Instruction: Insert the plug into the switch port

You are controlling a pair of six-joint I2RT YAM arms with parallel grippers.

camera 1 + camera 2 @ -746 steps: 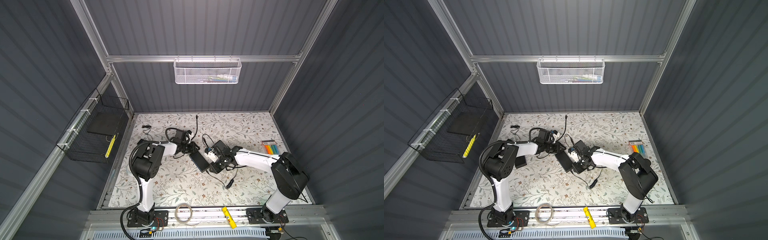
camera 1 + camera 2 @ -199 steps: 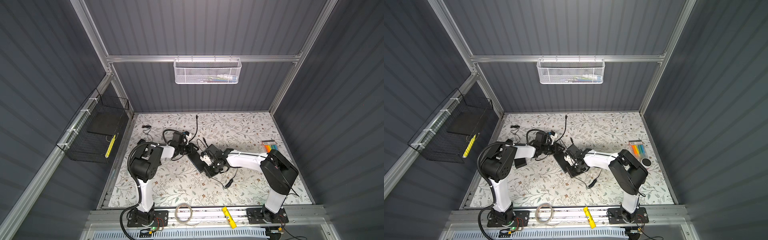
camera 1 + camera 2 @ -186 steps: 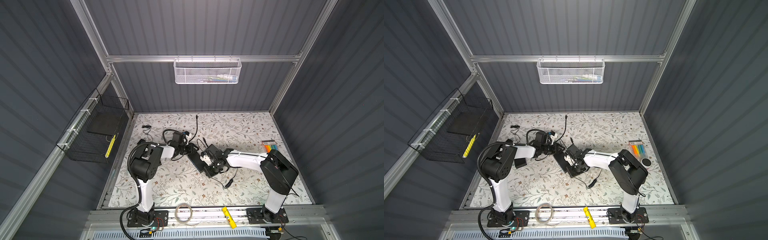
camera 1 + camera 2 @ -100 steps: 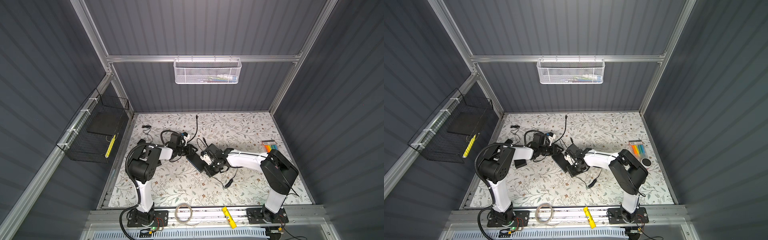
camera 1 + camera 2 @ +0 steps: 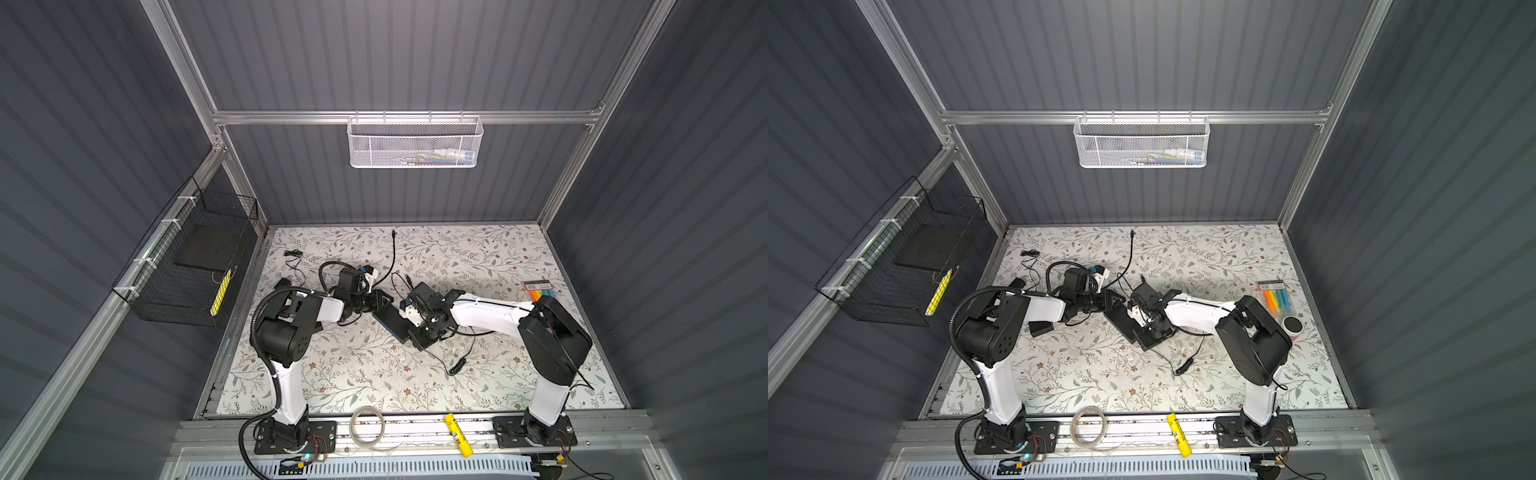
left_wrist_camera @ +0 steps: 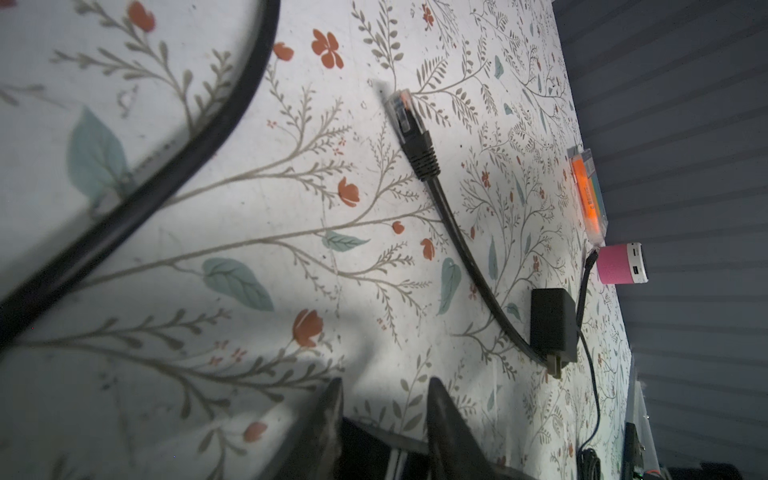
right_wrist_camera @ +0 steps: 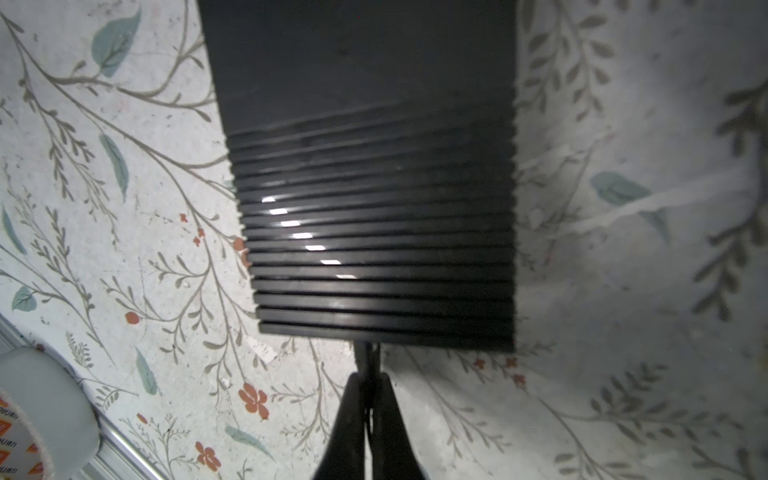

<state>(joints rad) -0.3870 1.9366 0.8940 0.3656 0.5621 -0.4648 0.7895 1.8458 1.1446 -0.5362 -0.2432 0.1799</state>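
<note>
Most of what's changed in the last few seconds is on the right side. The right arm has reached further across the middle, and the switch (image 5: pixel 388 323) has scooted a little toward the left arm. The right gripper (image 7: pixel 368 374) is fully closed on the thin black plug, its tips parked right against the near edge of the ribbed black box. It looks like it's pushing the plug into the switch. Meanwhile the left gripper (image 6: pixel 384 386) has backed off a touch, and its fingers stand apart with the end of the switch between them.

Another plug (image 6: pixel 409 124) is lying loose on the floral mat (image 5: pixel 374 374), out ahead of the left gripper, with its black cable trailing off past a power adapter (image 6: pixel 552 328). The right gripper holds the one to insert, and it's at the switch's edge.

My read is that this is past setup. The switch is getting positioned and held, and the insertion is under way. The left arm probably has to keep holding the switch. No view shows the ports, so there's no telling how far in the plug is.
</note>
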